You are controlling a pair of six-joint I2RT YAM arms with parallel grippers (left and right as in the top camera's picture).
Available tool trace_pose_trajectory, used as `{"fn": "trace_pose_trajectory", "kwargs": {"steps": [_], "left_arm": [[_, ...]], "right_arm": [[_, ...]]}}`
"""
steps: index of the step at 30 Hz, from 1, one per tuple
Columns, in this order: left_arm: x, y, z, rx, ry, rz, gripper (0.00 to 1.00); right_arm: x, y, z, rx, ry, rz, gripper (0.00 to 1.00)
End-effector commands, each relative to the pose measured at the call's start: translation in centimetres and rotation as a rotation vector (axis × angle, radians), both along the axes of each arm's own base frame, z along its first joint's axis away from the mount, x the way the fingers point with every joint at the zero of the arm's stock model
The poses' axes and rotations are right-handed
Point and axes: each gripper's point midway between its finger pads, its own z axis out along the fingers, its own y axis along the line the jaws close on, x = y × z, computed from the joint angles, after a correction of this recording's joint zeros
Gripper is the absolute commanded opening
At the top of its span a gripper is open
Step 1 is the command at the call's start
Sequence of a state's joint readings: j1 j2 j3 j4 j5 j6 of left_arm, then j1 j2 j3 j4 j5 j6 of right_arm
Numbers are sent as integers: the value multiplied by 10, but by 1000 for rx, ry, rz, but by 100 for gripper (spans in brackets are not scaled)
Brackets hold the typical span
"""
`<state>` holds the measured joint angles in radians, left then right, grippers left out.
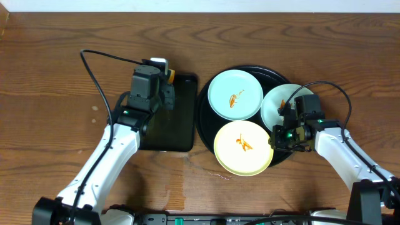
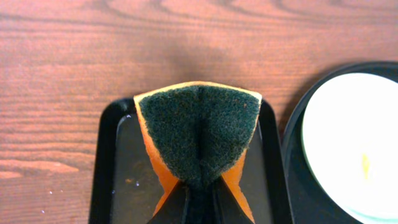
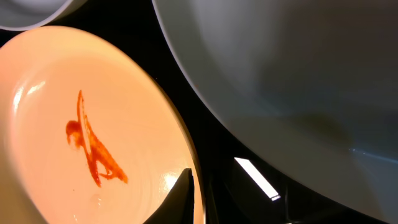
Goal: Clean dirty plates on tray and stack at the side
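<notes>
The round black tray (image 1: 201, 119) holds three plates. A mint-blue plate (image 1: 235, 94) with an orange smear lies at its back. A second mint-blue plate (image 1: 279, 103) lies at the right, partly under my right arm. A pale yellow plate (image 1: 244, 150) with an orange smear lies at the front. My right gripper (image 1: 277, 139) is at the yellow plate's right rim. In the right wrist view its fingers (image 3: 199, 199) straddle the rim of the yellow plate (image 3: 93, 124). My left gripper (image 2: 199, 193) is shut on an orange sponge with a dark green pad (image 2: 199, 124).
The sponge (image 1: 169, 75) hangs over the back end of a small rectangular black tray (image 1: 169, 131), which lies just left of the round tray. In the left wrist view the round tray (image 2: 295, 162) and a plate (image 2: 354, 137) show at the right. Bare wooden table surrounds both trays.
</notes>
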<state>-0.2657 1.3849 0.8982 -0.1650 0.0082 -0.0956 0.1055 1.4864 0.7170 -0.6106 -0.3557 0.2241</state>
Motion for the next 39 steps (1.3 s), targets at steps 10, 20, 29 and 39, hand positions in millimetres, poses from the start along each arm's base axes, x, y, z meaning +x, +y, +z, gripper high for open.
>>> {"fn": "trace_pose_trajectory", "kwargs": {"steps": [10,20,29,39], "left_arm": [[6,2,50,-11,-140,6,7],[8,2,55,-17,-162,7,7],[4,2,39,-30,-103,26,7],[-29,-16,-60,-164,311,72,7]], "right_arm": [[-2,3,-2,7,5,9,5],[-2,3,-2,7,4,9,6],[0,3,-2,8,-2,9,4],[0,3,-2,8,-3,9,3]]}}
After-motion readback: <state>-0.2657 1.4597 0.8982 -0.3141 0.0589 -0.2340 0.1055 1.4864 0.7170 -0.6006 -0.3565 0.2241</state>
